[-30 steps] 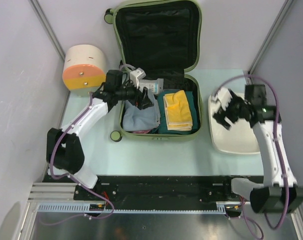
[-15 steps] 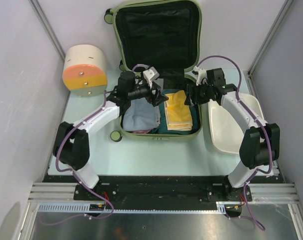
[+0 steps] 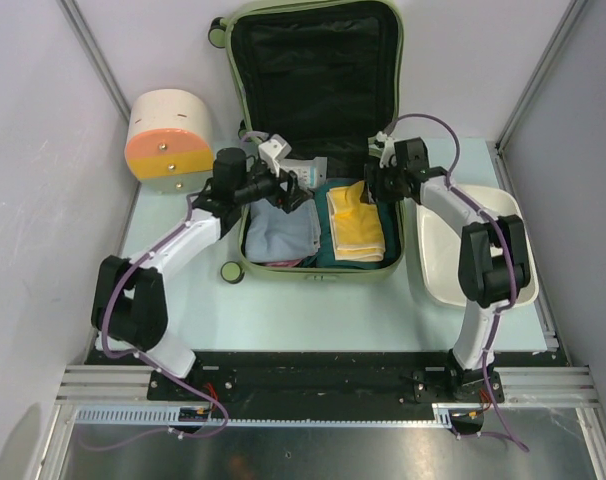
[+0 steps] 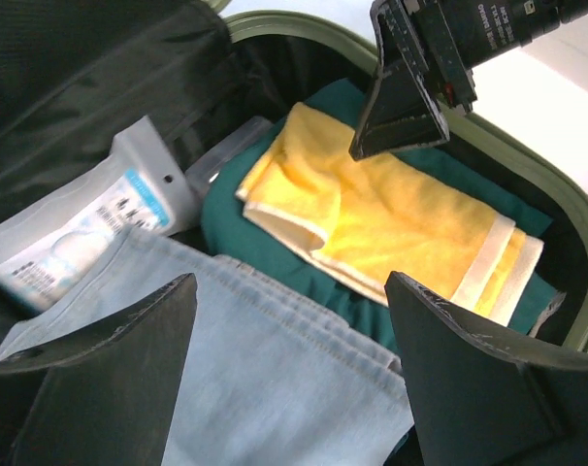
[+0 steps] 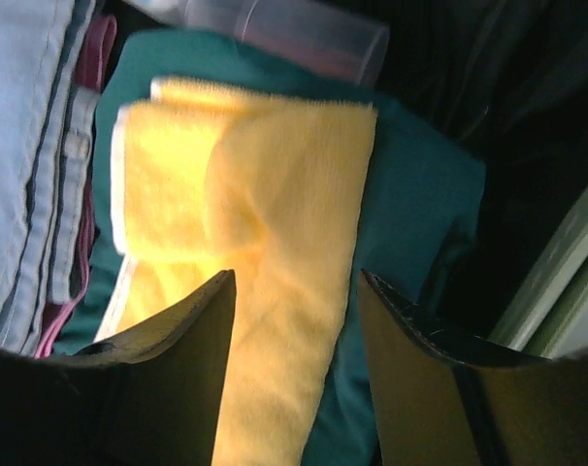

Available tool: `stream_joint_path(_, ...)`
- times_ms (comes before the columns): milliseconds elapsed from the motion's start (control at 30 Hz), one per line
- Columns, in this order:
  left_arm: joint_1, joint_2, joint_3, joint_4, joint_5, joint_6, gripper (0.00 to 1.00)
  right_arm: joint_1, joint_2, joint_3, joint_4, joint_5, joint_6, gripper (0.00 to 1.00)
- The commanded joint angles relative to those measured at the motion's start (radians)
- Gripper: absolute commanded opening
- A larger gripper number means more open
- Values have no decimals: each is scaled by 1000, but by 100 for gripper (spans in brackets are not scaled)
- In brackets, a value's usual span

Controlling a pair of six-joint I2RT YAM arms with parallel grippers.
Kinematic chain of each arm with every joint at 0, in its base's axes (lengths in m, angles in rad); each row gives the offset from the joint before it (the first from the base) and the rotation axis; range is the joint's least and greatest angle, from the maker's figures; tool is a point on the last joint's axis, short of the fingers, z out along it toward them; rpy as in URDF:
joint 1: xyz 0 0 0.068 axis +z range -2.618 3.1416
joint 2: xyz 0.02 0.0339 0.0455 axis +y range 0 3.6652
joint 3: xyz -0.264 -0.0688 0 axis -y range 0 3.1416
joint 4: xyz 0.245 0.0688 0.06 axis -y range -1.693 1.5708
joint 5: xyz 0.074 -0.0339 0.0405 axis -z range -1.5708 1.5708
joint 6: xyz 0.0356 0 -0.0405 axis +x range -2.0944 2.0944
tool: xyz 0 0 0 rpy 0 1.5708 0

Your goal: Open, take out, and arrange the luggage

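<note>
Olive-green luggage [image 3: 313, 70] at mid-table, lid thrown back, lower half packed. Right gripper [image 3: 375, 190], swung across from basin [image 3: 453, 270] within the last second, now poised with jaws apart over yellow towel [image 3: 353, 222]; apparently just clear of it, though contact hard to judge. Left gripper [image 3: 291, 195], likewise spread and empty, drawn back slightly leftward above jeans [image 3: 281, 228]. Opening judged done; taking-out only beginning, nothing yet lifted, towel the likely first item.
</note>
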Motion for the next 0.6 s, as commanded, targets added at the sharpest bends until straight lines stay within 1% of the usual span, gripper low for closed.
stream_joint_path(0, 27, -83, -23, -21, -20, 5, 84, 0, 79, 112, 76, 4, -4, 56)
stream_joint_path(233, 52, -103, -33, -44, -24, 3, 84, 3, 190, 215, 67, -11, -10, 56)
stream_joint_path(267, 53, -108, -36, -46, -23, 5, 84, 2, 202, 224, 63, -28, -10, 57)
stream_joint_path(333, 55, -114, -36, -49, -23, 7, 84, 2, 237, 254, 53, -55, -4, 62)
stream_joint_path(400, 58, -122, -39, -51, -23, 11, 84, -9, 257, 274, 49, -146, 22, 64)
stream_joint_path(433, 61, -123, -42, -52, -24, 13, 84, -9, 268, 279, 47, -173, 31, 62)
stream_joint_path(467, 63, -126, -43, -54, -24, 14, 84, -12, 271, 281, 52, -240, 45, 58)
stream_joint_path(500, 64, -128, -46, -55, -24, 16, 84, -15, 271, 278, 61, -268, 54, 51)
stream_joint_path(567, 70, -134, -51, -58, -28, 14, 84, -16, 265, 267, 72, -336, 73, 46)
